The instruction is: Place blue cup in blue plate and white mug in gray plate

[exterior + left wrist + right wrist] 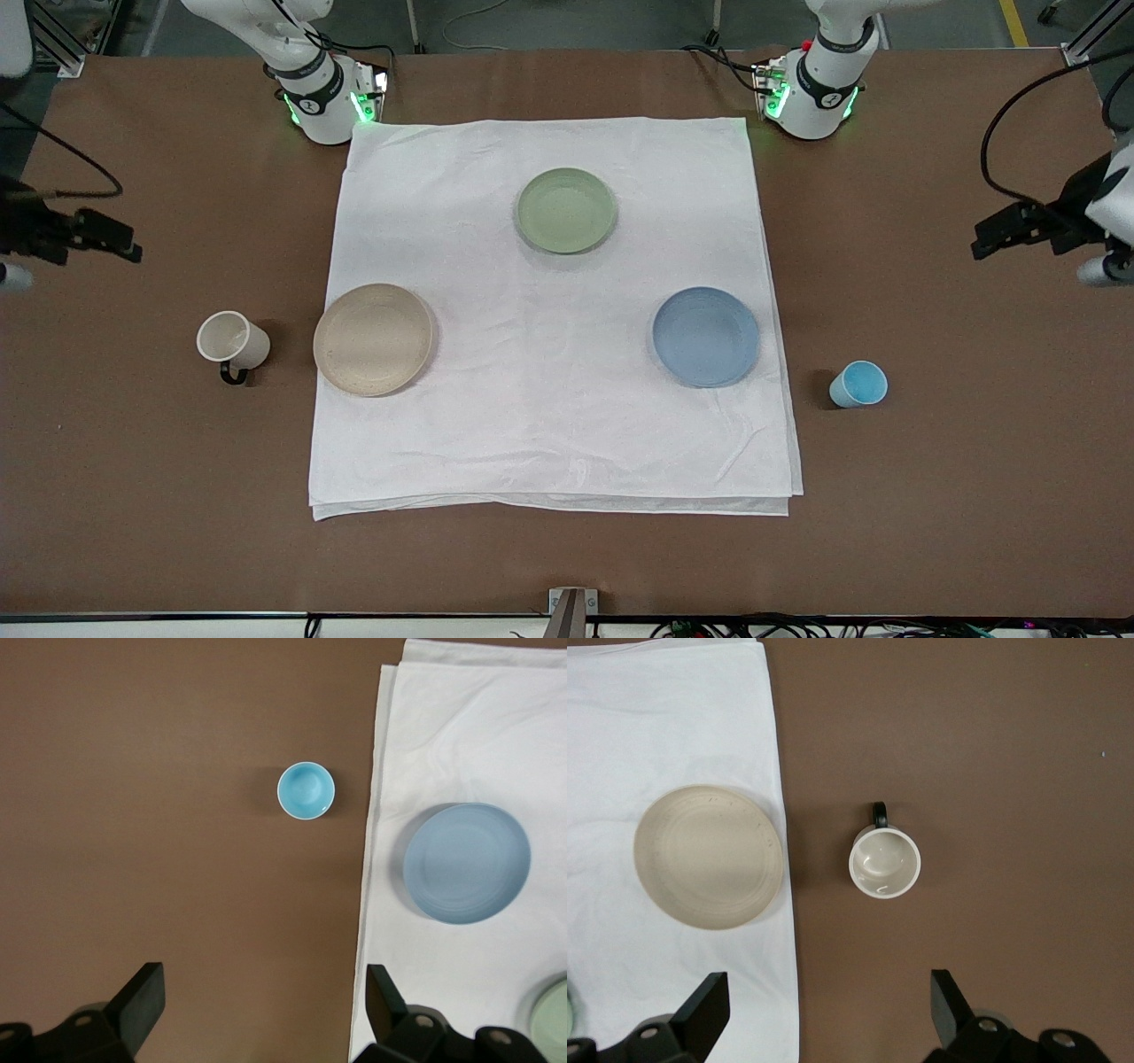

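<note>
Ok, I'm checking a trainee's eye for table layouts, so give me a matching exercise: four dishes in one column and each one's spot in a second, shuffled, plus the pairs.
Things:
1. blue cup
2. white mug
3. green plate
4. blue plate

Places:
A. on the white cloth, nearest the robots' bases
B. on bare table, beside the gray plate
C. on bare table, toward the left arm's end
D. on the cloth's edge, beside the cup

Pairs: 1-C, 2-B, 3-A, 4-D

White cloth [549,372] is spread flat over the middle of the brown table [133,496], its edge nearest the front camera showing doubled layers. Green plate [566,210] sits upright on the cloth, toward the arm bases. Both pincers are well apart from it, off the cloth at the table ends.
</note>
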{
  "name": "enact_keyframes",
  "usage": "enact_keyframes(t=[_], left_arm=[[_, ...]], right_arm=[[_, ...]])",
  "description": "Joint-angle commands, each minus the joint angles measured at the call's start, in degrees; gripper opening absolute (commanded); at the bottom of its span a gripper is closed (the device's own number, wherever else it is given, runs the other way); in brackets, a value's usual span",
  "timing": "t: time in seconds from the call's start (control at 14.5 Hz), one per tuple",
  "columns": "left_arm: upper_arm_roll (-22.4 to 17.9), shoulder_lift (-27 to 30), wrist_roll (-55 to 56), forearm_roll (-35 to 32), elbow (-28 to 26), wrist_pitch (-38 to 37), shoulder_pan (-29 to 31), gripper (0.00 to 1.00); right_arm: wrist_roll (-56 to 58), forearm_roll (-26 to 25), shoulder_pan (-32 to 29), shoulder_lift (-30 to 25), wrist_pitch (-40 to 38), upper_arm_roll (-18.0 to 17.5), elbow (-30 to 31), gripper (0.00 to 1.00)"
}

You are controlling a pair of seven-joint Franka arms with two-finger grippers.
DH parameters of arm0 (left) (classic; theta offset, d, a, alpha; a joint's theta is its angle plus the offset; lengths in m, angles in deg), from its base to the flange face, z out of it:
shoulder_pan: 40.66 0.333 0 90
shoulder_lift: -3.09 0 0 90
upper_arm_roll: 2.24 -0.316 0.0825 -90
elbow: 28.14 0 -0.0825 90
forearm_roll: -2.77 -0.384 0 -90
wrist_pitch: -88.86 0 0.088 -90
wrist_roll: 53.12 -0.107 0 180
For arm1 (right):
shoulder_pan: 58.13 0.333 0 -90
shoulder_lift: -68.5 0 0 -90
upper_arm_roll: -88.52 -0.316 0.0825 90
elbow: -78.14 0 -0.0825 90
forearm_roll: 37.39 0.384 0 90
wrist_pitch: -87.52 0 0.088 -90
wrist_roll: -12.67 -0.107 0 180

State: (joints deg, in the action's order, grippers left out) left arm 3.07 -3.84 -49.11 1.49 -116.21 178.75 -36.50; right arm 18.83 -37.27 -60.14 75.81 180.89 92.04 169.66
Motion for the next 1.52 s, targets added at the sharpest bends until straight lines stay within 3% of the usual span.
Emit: enact_keyframes(t=[0.0, 0.14, 0.34, 0.55, 0.76, 0.83, 0.97, 1.03, 1.17, 1.45], left_arm=[[0.0, -5.1, 1.6, -1.3, -2.9, 6.8, 0.7, 1.00], [0.0, -6.5, 1.8, -1.3, -9.6, 17.1, 0.9, 1.00], [0.1, -10.2, 2.3, -1.3, -15.4, 27.1, 1.0, 0.98], [0.0, -14.9, 2.3, -1.3, -16.0, 31.3, 1.6, 0.83], [0.2, -19.1, 2.6, -1.1, -15.8, 35.7, 2.3, 0.71], [0.2, -20.0, 2.6, -0.5, -15.6, 36.6, 2.3, 0.68], [0.4, -21.5, 2.8, -0.5, -15.5, 38.3, 2.0, 0.60], [0.4, -22.2, 2.8, -0.5, -15.5, 39.2, 2.0, 0.57], [0.4, -23.0, 2.8, -0.4, -15.5, 40.1, 2.0, 0.46], [0.7, -24.0, 2.8, -0.3, -15.3, 40.5, 1.6, 0.05]], right_arm=[[-0.3, 0.1, -1.6, 7.3, 5.7, -0.4, -0.4, 1.00], [-0.4, 0.5, -2.3, 12.3, 15.6, -0.4, 3.3, 1.00], [-0.6, 1.0, -3.4, 14.3, 34.5, -0.4, 16.1, 1.00], [-0.5, 1.0, -3.7, 16.1, 43.1, -0.4, 21.6, 0.96], [-0.4, 1.0, -3.7, 17.7, 43.2, -0.4, 21.9, 0.72], [-0.4, 1.0, -3.7, 17.7, 42.8, -0.4, 22.5, 0.56], [-0.4, 1.0, -3.7, 17.6, 42.0, -0.4, 22.5, 0.10], [-0.4, 1.0, -3.7, 17.6, 41.9, -0.4, 22.6, 0.00], [-0.3, 1.0, -3.7, 17.6, 41.9, -0.4, 22.5, 0.00], [-0.9, 1.2, -3.2, 16.7, 39.3, -0.8, 21.5, 0.00]])
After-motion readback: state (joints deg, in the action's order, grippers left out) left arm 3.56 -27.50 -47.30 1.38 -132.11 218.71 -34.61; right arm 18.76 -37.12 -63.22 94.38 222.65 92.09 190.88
